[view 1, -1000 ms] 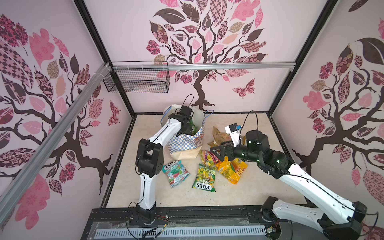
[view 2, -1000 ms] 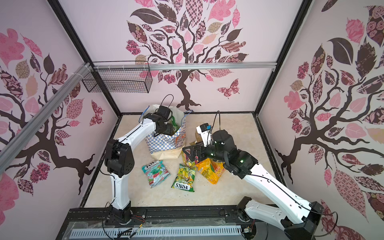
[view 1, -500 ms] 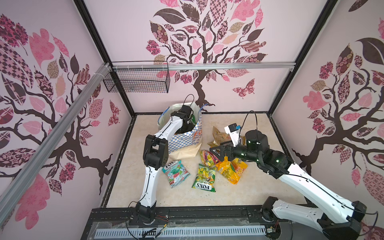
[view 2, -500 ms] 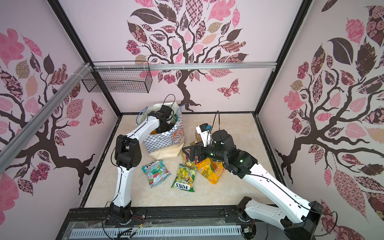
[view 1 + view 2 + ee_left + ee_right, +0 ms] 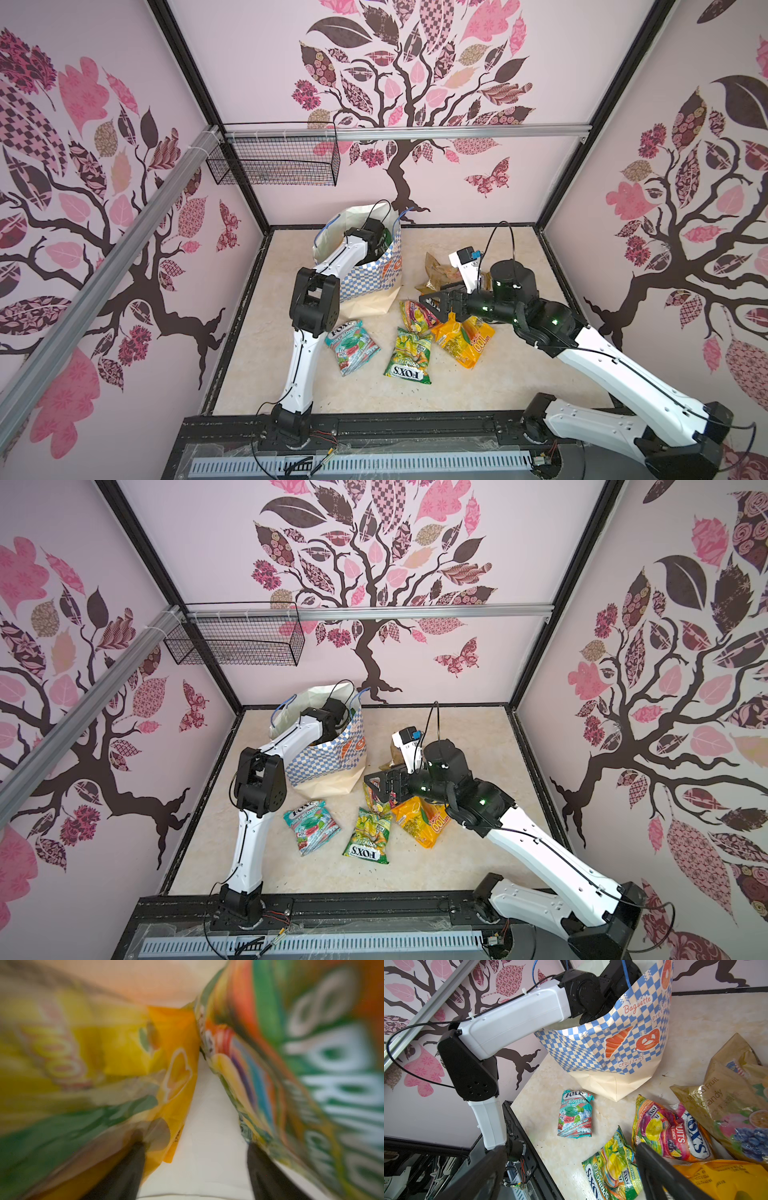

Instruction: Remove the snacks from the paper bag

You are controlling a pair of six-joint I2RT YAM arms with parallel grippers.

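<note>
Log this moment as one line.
left gripper: open, inside paper bag between two snacks | right gripper: open, empty, over table | five snacks out

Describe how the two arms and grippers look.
Both the left arm and right arm have white boxy shells, black joint housings and thin black cables. The right arm shows small green lights and a white camera block. The left gripper and right gripper have plain black tapered fingers.

Left tool (image 5: 195,1147) reaches downward, jaws apart; right tool (image 5: 570,1148) hovers, jaws wide.

A robot test booth: black frame (image 5: 189,70), tree-patterned panel walls (image 5: 540,178), aluminium rail (image 5: 415,132).
</note>
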